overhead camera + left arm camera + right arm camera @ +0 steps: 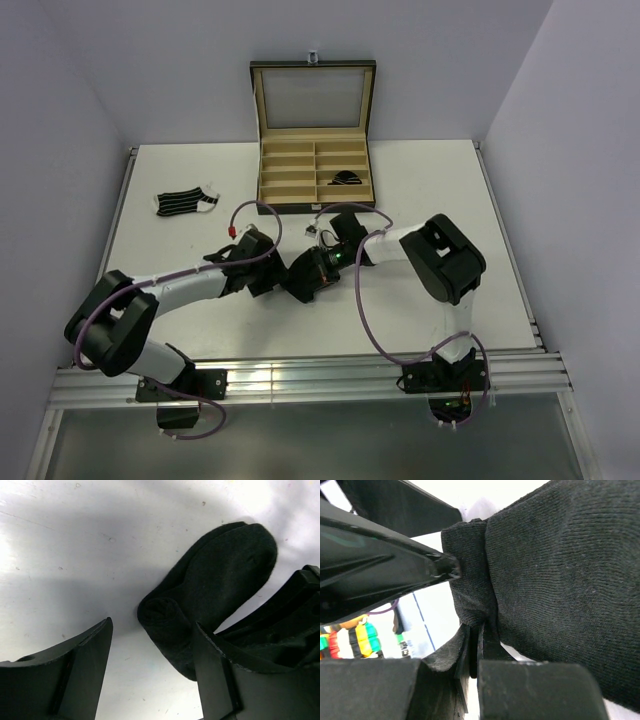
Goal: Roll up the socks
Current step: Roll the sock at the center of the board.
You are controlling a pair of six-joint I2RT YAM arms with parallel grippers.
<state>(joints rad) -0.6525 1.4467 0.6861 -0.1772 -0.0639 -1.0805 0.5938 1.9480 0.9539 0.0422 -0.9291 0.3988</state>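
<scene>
A plain black sock (220, 575), partly rolled at its near end, lies on the white table between both grippers; it also shows in the top view (296, 281). My left gripper (153, 623) is open, and the rolled end lies between its fingers, close to the right finger (220, 675). My right gripper (476, 630) is shut on a fold of the black sock (560, 580). In the top view the left gripper (266, 272) and right gripper (306, 274) meet at mid table. A striped sock (185, 202) lies flat at the far left.
An open black box with tan compartments (290, 160) stands at the back, its lid up. One compartment holds a small dark striped bundle (346, 178). The table (450, 190) has a metal rail along the near edge.
</scene>
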